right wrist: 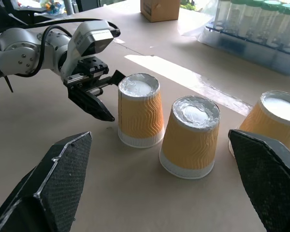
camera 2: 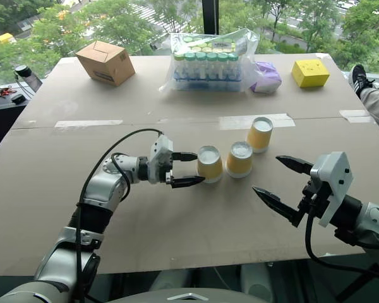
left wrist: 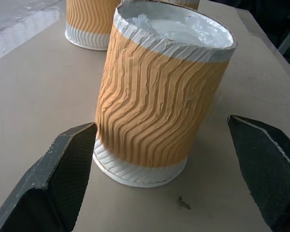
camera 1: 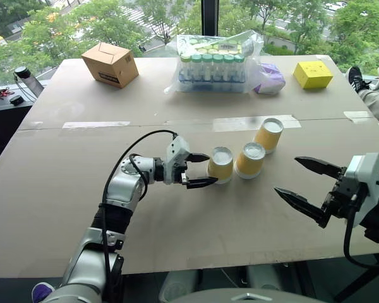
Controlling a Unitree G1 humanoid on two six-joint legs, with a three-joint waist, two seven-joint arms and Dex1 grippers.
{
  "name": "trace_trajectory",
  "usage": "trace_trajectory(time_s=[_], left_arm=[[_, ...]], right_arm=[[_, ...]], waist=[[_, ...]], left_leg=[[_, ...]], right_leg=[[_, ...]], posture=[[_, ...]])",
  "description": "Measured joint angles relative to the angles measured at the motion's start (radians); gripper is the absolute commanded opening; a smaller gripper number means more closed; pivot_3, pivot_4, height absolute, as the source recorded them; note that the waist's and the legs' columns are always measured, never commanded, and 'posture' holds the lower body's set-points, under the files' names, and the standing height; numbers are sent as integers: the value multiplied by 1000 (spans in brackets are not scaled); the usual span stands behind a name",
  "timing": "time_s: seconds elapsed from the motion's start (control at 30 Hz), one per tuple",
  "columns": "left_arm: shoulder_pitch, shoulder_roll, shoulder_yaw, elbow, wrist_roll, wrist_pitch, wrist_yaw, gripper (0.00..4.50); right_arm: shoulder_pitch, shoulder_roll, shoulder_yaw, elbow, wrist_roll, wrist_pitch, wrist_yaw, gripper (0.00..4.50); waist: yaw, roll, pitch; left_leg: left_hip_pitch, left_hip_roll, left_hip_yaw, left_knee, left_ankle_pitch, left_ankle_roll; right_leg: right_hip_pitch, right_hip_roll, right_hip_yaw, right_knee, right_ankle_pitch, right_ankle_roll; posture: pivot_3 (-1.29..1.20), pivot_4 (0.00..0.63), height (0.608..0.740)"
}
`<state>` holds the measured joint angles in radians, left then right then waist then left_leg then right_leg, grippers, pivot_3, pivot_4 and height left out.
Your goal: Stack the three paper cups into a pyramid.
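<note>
The three paper cups stand upside down in a slanted row near the table's middle: the left cup (camera 1: 220, 164), the middle cup (camera 1: 250, 160) close beside it, and the right cup (camera 1: 268, 134) a little farther back. Each has ribbed mustard sides and a white rim. My left gripper (camera 1: 212, 168) is open, its two fingers on either side of the left cup (left wrist: 154, 101), one finger (left wrist: 72, 159) right at the cup's rim. My right gripper (camera 1: 287, 174) hovers open and empty to the right of the row, pointing toward the cups.
Along the far edge sit a cardboard box (camera 1: 110, 63), a clear bag of green-capped tubes (camera 1: 215, 63), a purple packet (camera 1: 270, 79) and a yellow box (camera 1: 312, 74). A person's shoe (camera 1: 355, 79) rests by the far right corner. Bare table lies in front of the cups.
</note>
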<state>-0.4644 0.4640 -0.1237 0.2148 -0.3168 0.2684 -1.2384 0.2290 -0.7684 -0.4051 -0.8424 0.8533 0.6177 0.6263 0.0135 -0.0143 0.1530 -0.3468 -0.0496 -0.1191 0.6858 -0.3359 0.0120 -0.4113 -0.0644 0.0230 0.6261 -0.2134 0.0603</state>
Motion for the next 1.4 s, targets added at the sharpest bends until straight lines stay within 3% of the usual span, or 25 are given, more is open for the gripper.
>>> trace_trajectory(time_s=[0.33, 0.6, 0.87, 1.1, 1.33, 1.4], left_arm=[[136, 64, 45, -127, -37, 15, 20, 4446], [333, 117, 181, -357, -190, 102, 58, 4446], [507, 154, 303, -548, -306, 138, 110, 4446], [638, 186, 382, -667, -405, 163, 110, 4446], [673, 223, 448, -716, -480, 178, 109, 4446], [672, 236, 449, -721, -491, 185, 113, 4500]], right_arm=[[-152, -8, 116, 137, -108, -11, 8, 4500], [-497, 59, 314, 508, -320, -18, -47, 4500], [-722, 150, 370, 826, -412, -68, -17, 4500], [-827, 233, 401, 993, -448, -86, 52, 4500], [-869, 265, 420, 1084, -491, -100, 88, 4500], [-882, 272, 420, 1121, -502, -111, 90, 3930]], waist=[[-14, 0, 0], [-23, 0, 0], [-34, 1, 1], [-27, 2, 1], [-27, 2, 1], [-29, 3, 2]], left_leg=[[0, 1, 1, -1, 0, 0], [0, 1, 1, -2, 0, 0], [-1, 1, 4, -3, 0, 0], [-1, 1, 4, -4, 0, 0], [-1, 1, 4, -4, 0, 0], [-1, 1, 4, -4, 0, 0]], right_leg=[[0, 0, 1, 0, 0, 0], [-2, 0, 1, 0, 0, 0], [-4, -2, 4, -1, 0, 0], [-4, -2, 4, -1, 0, -1], [-4, -2, 4, -1, 0, -1], [-4, -2, 4, -1, 0, -1]], posture=[[0, 150, 740], [0, 150, 740], [0, 150, 740], [0, 150, 740], [0, 150, 740], [0, 150, 740]])
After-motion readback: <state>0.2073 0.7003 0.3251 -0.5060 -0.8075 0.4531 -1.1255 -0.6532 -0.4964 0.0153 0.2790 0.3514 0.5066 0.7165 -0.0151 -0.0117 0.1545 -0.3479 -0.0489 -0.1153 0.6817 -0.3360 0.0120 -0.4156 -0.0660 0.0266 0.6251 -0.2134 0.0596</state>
